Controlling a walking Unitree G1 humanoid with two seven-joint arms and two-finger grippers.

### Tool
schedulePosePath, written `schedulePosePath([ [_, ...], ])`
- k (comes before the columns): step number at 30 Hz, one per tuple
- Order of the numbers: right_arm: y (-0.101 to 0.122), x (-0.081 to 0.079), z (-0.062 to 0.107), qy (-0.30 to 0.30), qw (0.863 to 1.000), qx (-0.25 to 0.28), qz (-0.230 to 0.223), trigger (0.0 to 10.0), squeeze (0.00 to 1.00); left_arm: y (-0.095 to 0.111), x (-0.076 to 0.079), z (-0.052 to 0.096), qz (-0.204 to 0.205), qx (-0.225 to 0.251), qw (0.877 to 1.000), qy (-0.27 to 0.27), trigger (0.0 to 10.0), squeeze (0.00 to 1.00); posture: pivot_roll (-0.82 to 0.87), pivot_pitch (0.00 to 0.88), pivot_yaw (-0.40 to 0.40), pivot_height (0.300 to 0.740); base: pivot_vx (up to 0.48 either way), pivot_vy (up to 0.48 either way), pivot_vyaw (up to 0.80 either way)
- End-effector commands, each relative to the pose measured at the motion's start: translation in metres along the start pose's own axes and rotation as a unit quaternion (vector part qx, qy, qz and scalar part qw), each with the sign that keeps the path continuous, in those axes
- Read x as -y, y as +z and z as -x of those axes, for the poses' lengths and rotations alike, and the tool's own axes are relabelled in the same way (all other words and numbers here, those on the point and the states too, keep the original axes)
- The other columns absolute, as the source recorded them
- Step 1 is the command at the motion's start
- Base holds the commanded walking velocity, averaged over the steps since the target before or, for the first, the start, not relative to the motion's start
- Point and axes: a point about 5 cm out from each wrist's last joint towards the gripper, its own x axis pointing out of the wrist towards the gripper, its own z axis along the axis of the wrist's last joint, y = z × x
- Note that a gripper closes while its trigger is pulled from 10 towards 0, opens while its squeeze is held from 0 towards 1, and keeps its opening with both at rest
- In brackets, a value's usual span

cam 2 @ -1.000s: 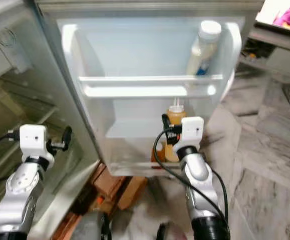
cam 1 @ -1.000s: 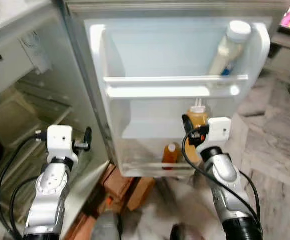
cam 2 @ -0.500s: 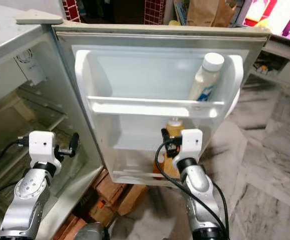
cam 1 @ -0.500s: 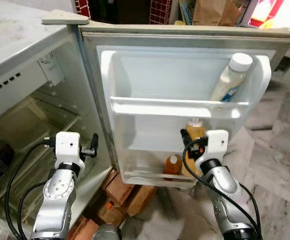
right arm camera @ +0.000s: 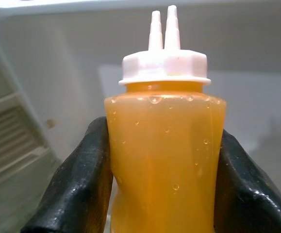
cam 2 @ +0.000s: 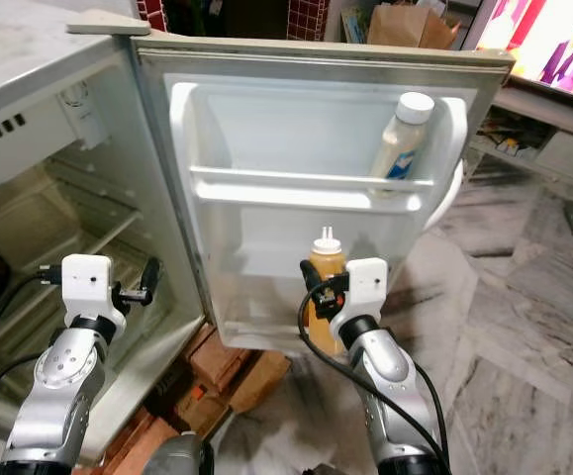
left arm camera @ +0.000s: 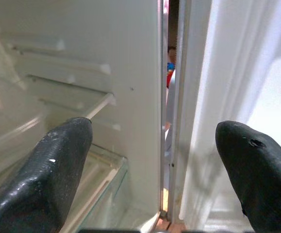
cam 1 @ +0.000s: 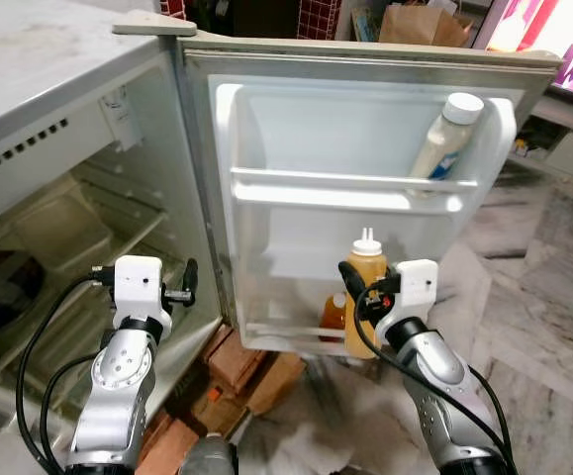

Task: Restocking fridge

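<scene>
While the fridge door (cam 1: 365, 129) stands wide open ahead of me, pale marbled floor tiles (cam 1: 543, 327) spread off to my right and a stack of reddish bricks (cam 1: 251, 371) sits under the door's lower edge. To my left the fridge cabinet (cam 1: 58, 237) shows its glass shelves. A white-capped bottle (cam 1: 444, 139) leans in the door's upper shelf (cam 1: 345, 188), and a small orange bottle (cam 1: 334, 315) stands in the lower door shelf (cam 1: 286, 336). My right gripper (right arm camera: 162, 160) is clamped on an amber sauce bottle (cam 1: 363, 287) with a white twin-nozzle cap, held upright just in front of that lower shelf, beside the small orange bottle. My left gripper (left arm camera: 155, 160) hangs spread wide, holding nothing, facing the gap at the door hinge.
</scene>
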Motion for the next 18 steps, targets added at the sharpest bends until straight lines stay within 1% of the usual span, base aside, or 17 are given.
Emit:
schedulePosePath([
  [1, 0.011, -0.006, -0.001, 0.017, 0.999, 0.026, 0.016, 10.0, 0.0, 0.001, 0.002, -0.001, -0.005, 0.003, 1.0, -0.005, 10.0, 0.0, 0.09, 0.0, -0.033, 0.74, 0.0, 0.0, 0.8],
  [5, 0.012, -0.007, -0.003, 0.016, 0.999, 0.029, 0.004, 10.0, 0.0, 0.002, 0.004, -0.002, -0.017, 0.004, 1.0, -0.009, 10.0, 0.0, 0.09, 0.0, -0.033, 0.74, 0.0, 0.0, 0.8],
  [8, 0.013, -0.006, -0.003, 0.016, 0.999, 0.03, 0.006, 10.0, 0.0, 0.003, 0.006, -0.002, -0.014, 0.004, 1.0, -0.014, 10.0, 0.0, 0.09, 0.0, -0.032, 0.74, 0.0, 0.0, 0.79],
  [18, 0.014, -0.005, -0.005, 0.019, 0.999, 0.031, 0.013, 10.0, 0.0, 0.003, 0.016, -0.005, -0.013, 0.006, 1.0, -0.027, 10.0, 0.0, 0.09, 0.0, -0.035, 0.74, 0.0, -0.466, 0.79],
])
